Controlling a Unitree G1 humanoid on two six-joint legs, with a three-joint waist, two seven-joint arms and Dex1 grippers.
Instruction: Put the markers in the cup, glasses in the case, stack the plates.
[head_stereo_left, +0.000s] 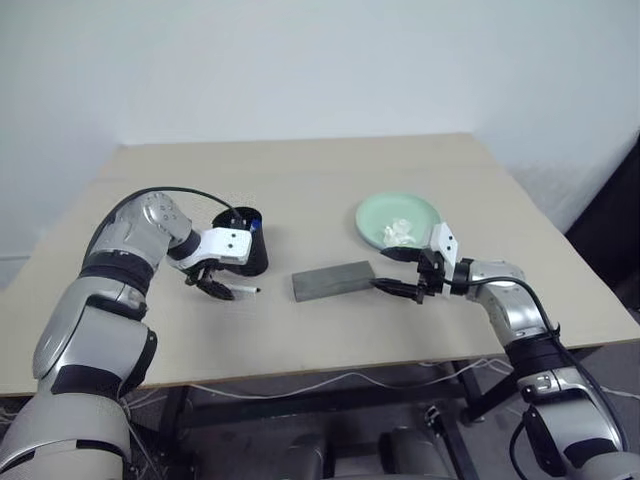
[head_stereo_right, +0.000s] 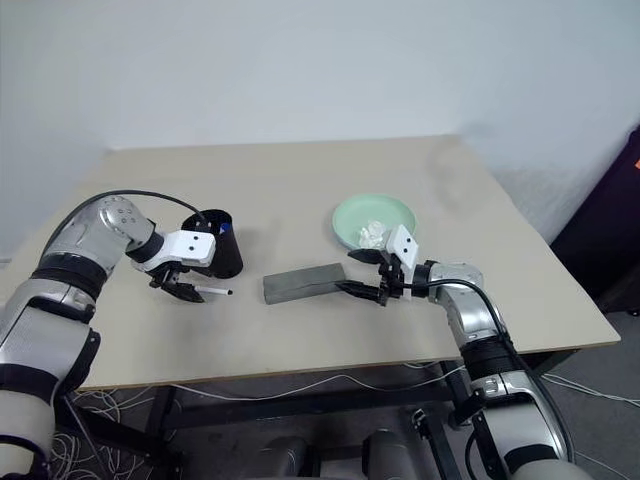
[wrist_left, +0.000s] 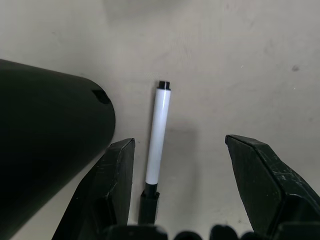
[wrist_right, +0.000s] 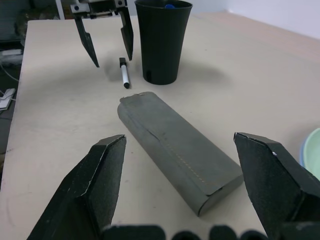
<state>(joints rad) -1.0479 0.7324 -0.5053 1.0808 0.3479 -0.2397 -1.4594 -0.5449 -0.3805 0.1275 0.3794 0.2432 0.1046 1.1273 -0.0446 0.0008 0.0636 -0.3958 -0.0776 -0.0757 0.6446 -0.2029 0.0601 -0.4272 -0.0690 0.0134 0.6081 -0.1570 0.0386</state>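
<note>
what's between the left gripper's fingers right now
The black-capped marker lies on the bare table between the open fingers of the left gripper, nearer one finger and untouched, as the left wrist view shows. The cup stands beside it.

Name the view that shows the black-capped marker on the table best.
The left wrist view: the marker lies full-length between the open left gripper fingers. The eye views show a small sliver beside the cup; the right wrist view shows it distant.

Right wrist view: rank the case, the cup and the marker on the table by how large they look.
1. case, though it lies nearest the camera
2. cup
3. marker, by far the smallest
</note>
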